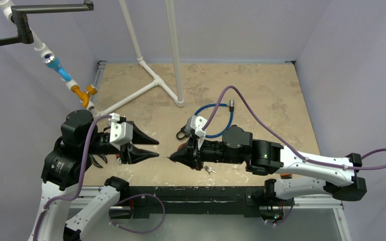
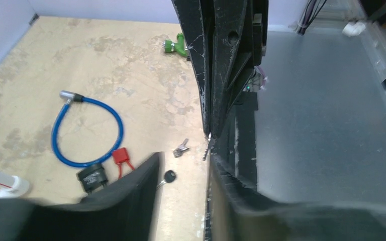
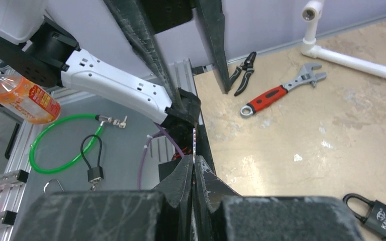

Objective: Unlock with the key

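- The right hand is clenched on a small key; its thin blade pokes out past the fingertips, above the desk's near edge.
- The left hand faces it, released and holding nothing.
- A padlock lies near a blue cable lock.

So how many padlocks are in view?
2. A black padlock on the table by the blue cable lock; a smaller padlock off the table by the green cable. Others may be hidden.
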You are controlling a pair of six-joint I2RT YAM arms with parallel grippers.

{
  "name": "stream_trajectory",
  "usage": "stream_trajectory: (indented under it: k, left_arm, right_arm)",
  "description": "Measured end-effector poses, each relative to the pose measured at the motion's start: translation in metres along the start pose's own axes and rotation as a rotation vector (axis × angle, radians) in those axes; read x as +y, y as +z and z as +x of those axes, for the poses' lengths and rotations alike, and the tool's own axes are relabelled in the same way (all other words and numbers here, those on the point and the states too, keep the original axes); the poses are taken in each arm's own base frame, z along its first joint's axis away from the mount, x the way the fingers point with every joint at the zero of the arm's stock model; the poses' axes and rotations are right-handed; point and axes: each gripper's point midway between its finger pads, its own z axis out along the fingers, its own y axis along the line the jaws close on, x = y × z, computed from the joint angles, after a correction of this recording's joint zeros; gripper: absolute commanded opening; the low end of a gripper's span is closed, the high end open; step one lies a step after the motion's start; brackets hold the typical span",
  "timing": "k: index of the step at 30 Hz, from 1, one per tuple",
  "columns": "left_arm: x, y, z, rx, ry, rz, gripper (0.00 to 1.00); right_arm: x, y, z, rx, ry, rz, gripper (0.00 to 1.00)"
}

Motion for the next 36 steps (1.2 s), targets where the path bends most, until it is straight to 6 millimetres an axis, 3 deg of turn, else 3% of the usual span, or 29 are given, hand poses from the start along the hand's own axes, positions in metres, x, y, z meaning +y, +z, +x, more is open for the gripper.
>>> stream_trajectory:
  k: [1, 5, 6, 11, 17, 22, 25, 27, 30, 33, 36]
  left_arm:
    - [0.001, 0.000, 0.000, 0.001, -0.002, -0.001, 0.69]
    - [0.006, 0.003, 0.002, 0.009, -0.006, 0.000, 0.90]
    - [0.007, 0.004, 0.005, 0.014, 0.002, 0.002, 0.92]
    - [0.015, 0.007, 0.033, 0.075, 0.046, 0.005, 0.94]
    - [0.061, 0.032, 0.082, 0.247, -0.017, -0.031, 0.93]
    - [0.096, 0.076, 0.140, 0.436, -0.078, -0.012, 0.95]
    - [0.099, 0.091, 0.186, 0.570, -0.123, -0.002, 0.96]
    - [0.099, 0.098, 0.206, 0.650, -0.163, 0.009, 1.00]
    - [0.106, 0.108, 0.220, 0.744, -0.239, 0.015, 1.00]
    - [0.127, 0.127, 0.221, 0.756, -0.246, -0.011, 1.00]
    - [0.132, 0.137, 0.226, 0.753, -0.242, -0.026, 1.00]
  right_arm:
    - [-0.001, -0.001, 0.003, 0.004, 0.007, 0.004, 0.00]
    - [-0.002, -0.002, 0.005, 0.005, 0.026, 0.014, 0.00]
    - [-0.003, -0.003, 0.004, 0.001, 0.028, 0.018, 0.00]
    - [-0.014, -0.017, -0.002, -0.042, 0.053, 0.092, 0.00]
    - [-0.046, -0.054, 0.012, -0.097, 0.144, 0.274, 0.00]
    - [-0.066, -0.094, 0.031, -0.141, 0.245, 0.390, 0.00]
    - [-0.071, -0.112, 0.028, -0.182, 0.289, 0.429, 0.00]
    - [-0.075, -0.123, 0.024, -0.208, 0.310, 0.453, 0.00]
    - [-0.080, -0.133, 0.022, -0.218, 0.326, 0.491, 0.00]
    - [-0.082, -0.143, 0.017, -0.229, 0.331, 0.510, 0.00]
    - [-0.082, -0.156, 0.009, -0.253, 0.334, 0.520, 0.00]
